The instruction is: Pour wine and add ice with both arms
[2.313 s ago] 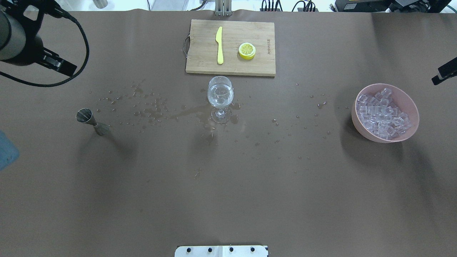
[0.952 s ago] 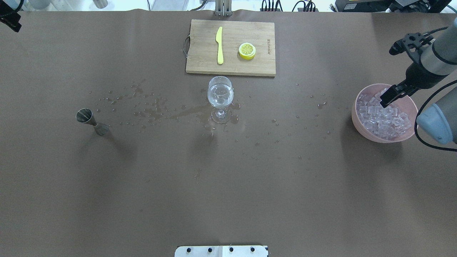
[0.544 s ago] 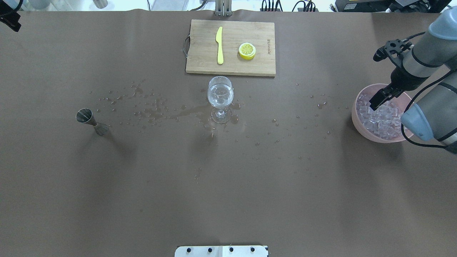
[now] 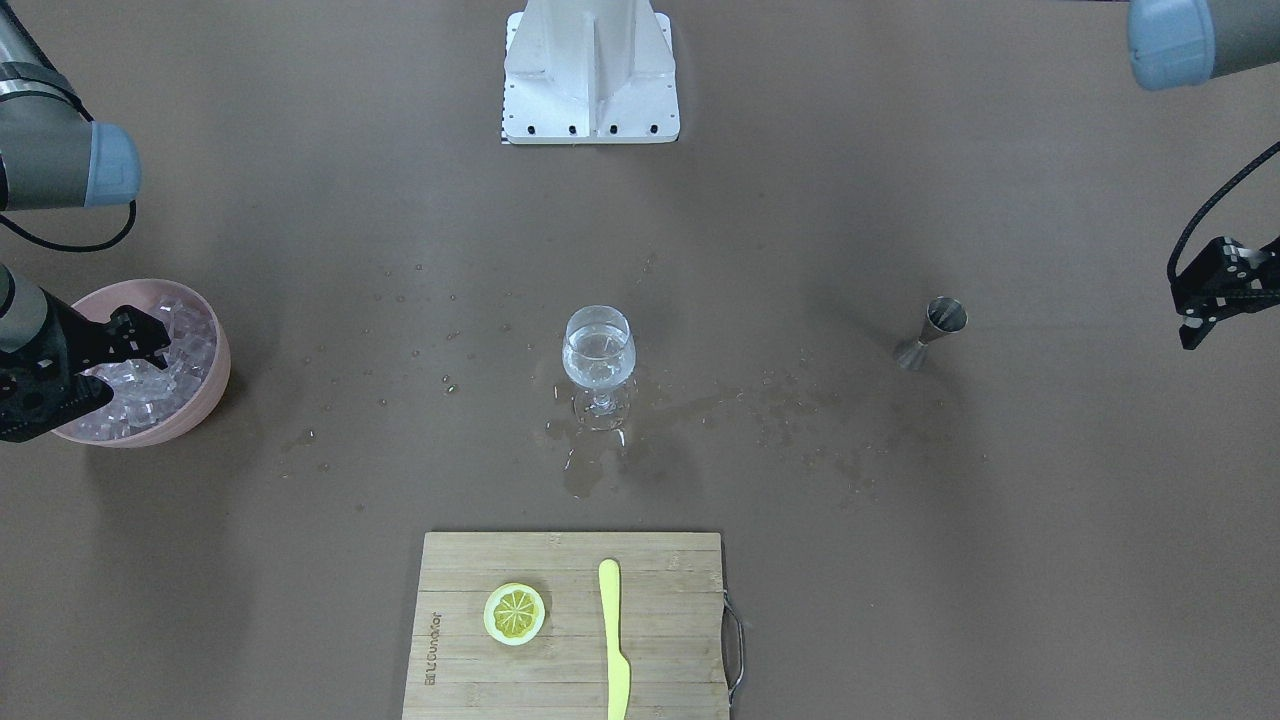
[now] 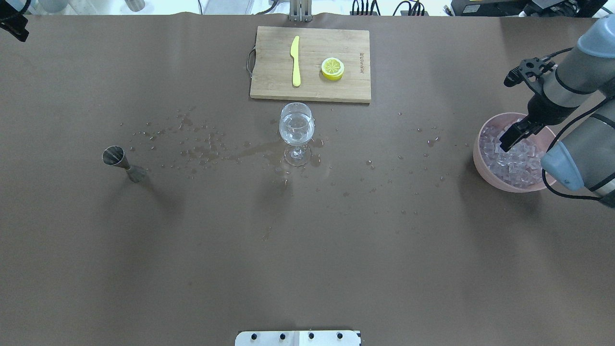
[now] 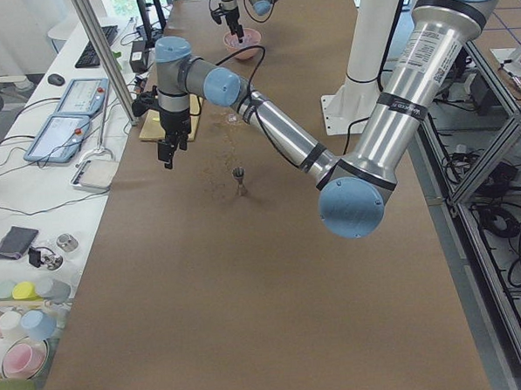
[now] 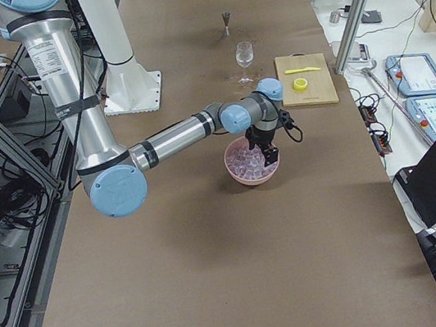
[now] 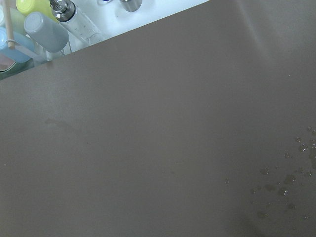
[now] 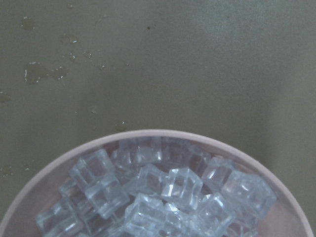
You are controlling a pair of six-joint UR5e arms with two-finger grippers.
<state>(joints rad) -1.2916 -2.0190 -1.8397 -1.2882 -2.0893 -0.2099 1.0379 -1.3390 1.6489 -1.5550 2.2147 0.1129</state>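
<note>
The ice (image 5: 515, 157) heaps in a pink bowl (image 5: 497, 183) by the desk's right edge, with the right gripper (image 5: 509, 140) just above the cubes; its fingers are apart. The wine (image 5: 296, 133) sits in a stemmed glass (image 5: 296, 156) at mid-desk, and a steel jigger (image 5: 120, 161) stands towards the left edge. The left gripper (image 4: 1195, 325) hangs over the left edge, its fingers equally apart. A cutting board (image 5: 274, 72) lies at the far edge.

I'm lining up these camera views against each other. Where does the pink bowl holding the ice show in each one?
Exterior front-facing: pink bowl at the left edge, mid-height.
Overhead exterior: right side, mid-height.
Exterior left: small, far end, top centre.
Exterior right: centre of the picture.
Left wrist-mounted: not in view.
Right wrist-mounted: fills the bottom half, rim arching across.
Shared landmark: the cutting board, in the exterior views.
</note>
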